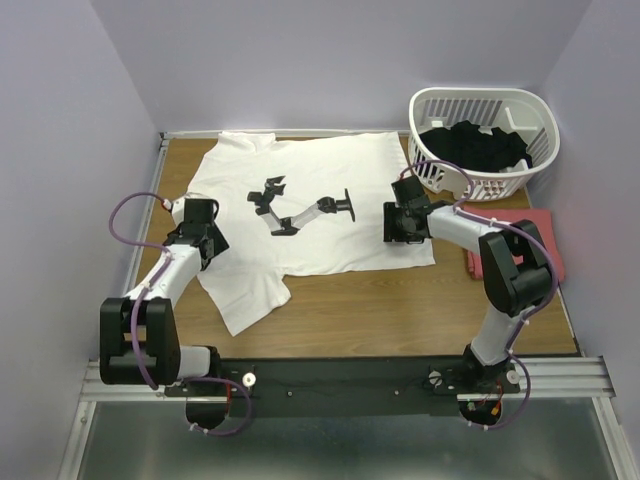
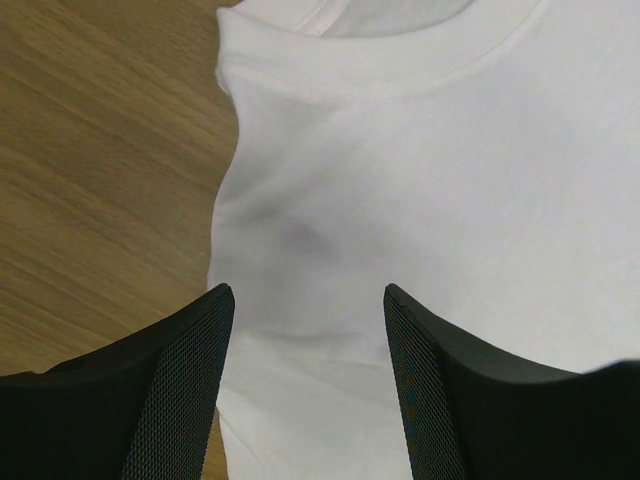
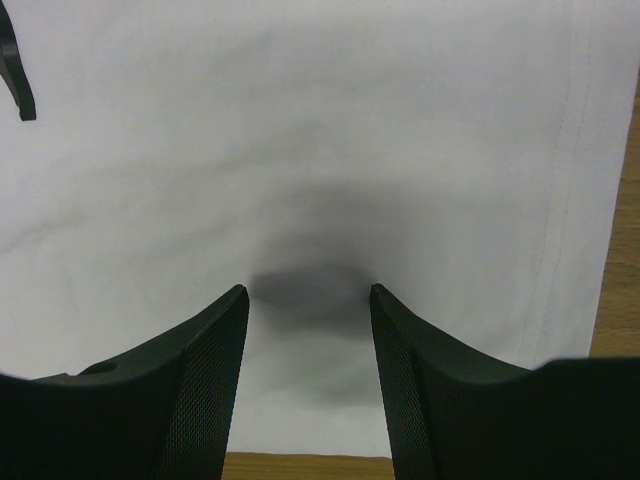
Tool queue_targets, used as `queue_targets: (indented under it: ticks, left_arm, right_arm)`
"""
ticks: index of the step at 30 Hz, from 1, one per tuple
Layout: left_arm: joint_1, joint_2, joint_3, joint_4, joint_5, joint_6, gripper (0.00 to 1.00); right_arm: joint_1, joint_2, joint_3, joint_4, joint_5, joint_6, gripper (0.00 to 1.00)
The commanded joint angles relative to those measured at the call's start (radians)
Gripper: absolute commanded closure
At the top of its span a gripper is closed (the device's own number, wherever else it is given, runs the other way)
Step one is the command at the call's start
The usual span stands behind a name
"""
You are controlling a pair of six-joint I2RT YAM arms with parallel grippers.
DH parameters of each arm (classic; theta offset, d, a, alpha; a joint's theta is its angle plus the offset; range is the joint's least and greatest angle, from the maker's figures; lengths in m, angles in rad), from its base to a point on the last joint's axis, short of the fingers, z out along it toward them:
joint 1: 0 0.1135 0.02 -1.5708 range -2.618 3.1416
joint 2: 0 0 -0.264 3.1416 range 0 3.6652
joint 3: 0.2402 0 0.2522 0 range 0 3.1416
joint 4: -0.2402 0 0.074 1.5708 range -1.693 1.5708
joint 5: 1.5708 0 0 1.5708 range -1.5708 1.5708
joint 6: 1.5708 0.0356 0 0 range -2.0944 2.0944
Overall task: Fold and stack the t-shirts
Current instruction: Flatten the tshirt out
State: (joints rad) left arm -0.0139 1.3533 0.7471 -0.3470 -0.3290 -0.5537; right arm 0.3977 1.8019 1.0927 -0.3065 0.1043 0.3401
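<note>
Both pairs of jaws stand open with a moderate gap, and no cloth is caught between them. The left gripper (image 2: 308,295) hangs over the left side of the large white cotton t-shirt (image 1: 330,165). In its wrist view, a stitched band of the shirt curves above the fingers and bare wood shows at the left. The right gripper (image 3: 308,292) hangs over the right part of the same shirt, near its stitched hem, and a dark shadow lies on the cloth between its fingers. I cannot tell whether the fingertips touch the fabric.

The white shirt lies spread flat on the brown wooden table (image 1: 400,310), with a black figure (image 1: 300,212) in its middle. The salmon-red t-shirt (image 1: 545,216) lies folded at the right edge of the table, partly under the right arm. A white slatted plastic basket (image 1: 480,95) stands at the far right corner and holds black clothes (image 1: 475,145).
</note>
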Motion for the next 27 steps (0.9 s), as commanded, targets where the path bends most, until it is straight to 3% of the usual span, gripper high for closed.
queue_targets:
  ticks: [1, 6, 10, 27]
  left_arm:
    - [0.006, -0.046, -0.031, -0.047, -0.033, -0.069, 0.31]
    - [0.006, -0.06, -0.09, -0.067, 0.011, -0.117, 0.37]
    - [0.002, -0.072, -0.109, -0.095, 0.039, -0.205, 0.55]
    - [-0.044, -0.074, -0.138, -0.222, 0.189, -0.385, 0.61]
  right_arm:
    - [-0.002, -0.033, -0.025, 0.001, -0.035, 0.02, 0.41]
    - [-0.003, -0.039, -0.037, 0.006, -0.037, 0.022, 0.41]
    - [-0.003, -0.05, -0.04, 0.017, -0.049, 0.02, 0.41]
    - [-0.003, -0.076, -0.054, 0.04, -0.044, 0.014, 0.41]
